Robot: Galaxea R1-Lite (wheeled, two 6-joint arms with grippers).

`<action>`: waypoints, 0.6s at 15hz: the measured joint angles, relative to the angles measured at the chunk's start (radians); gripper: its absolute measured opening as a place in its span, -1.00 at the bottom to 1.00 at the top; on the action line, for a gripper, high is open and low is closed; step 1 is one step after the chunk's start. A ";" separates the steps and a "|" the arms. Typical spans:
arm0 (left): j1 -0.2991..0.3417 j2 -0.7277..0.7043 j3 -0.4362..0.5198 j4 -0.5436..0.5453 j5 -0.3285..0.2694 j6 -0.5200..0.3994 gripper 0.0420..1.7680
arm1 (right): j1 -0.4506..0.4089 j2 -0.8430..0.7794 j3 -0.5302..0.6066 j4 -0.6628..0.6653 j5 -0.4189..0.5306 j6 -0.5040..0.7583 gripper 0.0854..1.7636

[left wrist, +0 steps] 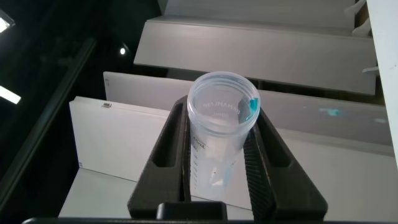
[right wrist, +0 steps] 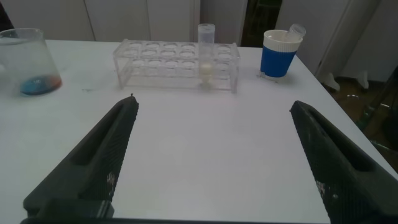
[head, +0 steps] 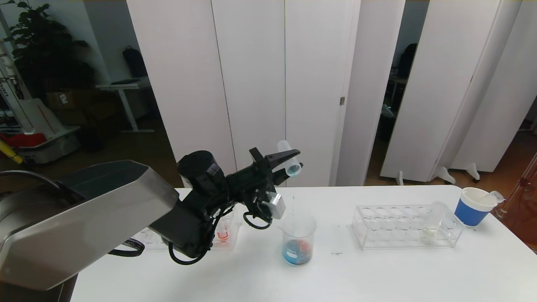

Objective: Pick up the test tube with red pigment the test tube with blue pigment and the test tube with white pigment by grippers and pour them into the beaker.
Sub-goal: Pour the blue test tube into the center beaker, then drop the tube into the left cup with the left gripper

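Blue test tube (head: 289,159) tipped over beaker (head: 298,239).

No readable text anywhere. My tube, the test tube with blue pigment (left wrist: 217,134), carries faint embossed lettering and printed graduation ticks, illegible. The beaker (head: 298,239) shows white marks, unreadable.

You're in an office-type room staged as a chem bench demo, not a real lab. White table (head: 377,272) with a glass beaker (head: 298,239), clear tube rack (head: 402,226) and a paper cup (head: 473,206). Behind it: white folding partition panels (head: 260,84), a height-adjustable desk (head: 121,90), a potted plant (head: 37,46), cardboard boxes (head: 63,100) on wood flooring.
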 joint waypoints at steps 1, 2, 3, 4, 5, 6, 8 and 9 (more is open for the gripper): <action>0.001 0.000 0.000 0.000 0.000 0.000 -0.38 | 0.000 0.000 0.000 0.000 0.000 0.000 0.99; 0.002 0.000 0.000 0.000 0.000 0.000 -0.38 | 0.000 0.000 0.000 0.000 0.000 0.000 0.99; 0.003 0.000 0.000 0.000 0.000 0.000 -0.38 | 0.000 0.000 0.000 0.000 0.000 0.000 0.99; 0.003 0.000 0.000 0.000 0.000 0.000 -0.38 | 0.000 0.000 0.000 0.000 0.000 0.000 0.99; 0.003 -0.001 0.000 0.000 0.000 -0.001 -0.38 | 0.000 0.000 0.000 0.000 0.000 0.000 0.99; 0.003 -0.001 0.003 0.000 0.001 -0.002 -0.38 | 0.000 0.000 0.000 0.000 0.000 0.000 0.99; 0.003 -0.002 0.018 0.000 0.014 -0.021 -0.38 | 0.000 0.000 0.000 0.000 0.000 0.000 0.99; 0.004 -0.005 0.025 0.000 0.017 -0.041 -0.38 | 0.000 0.000 0.000 0.000 0.000 0.000 0.99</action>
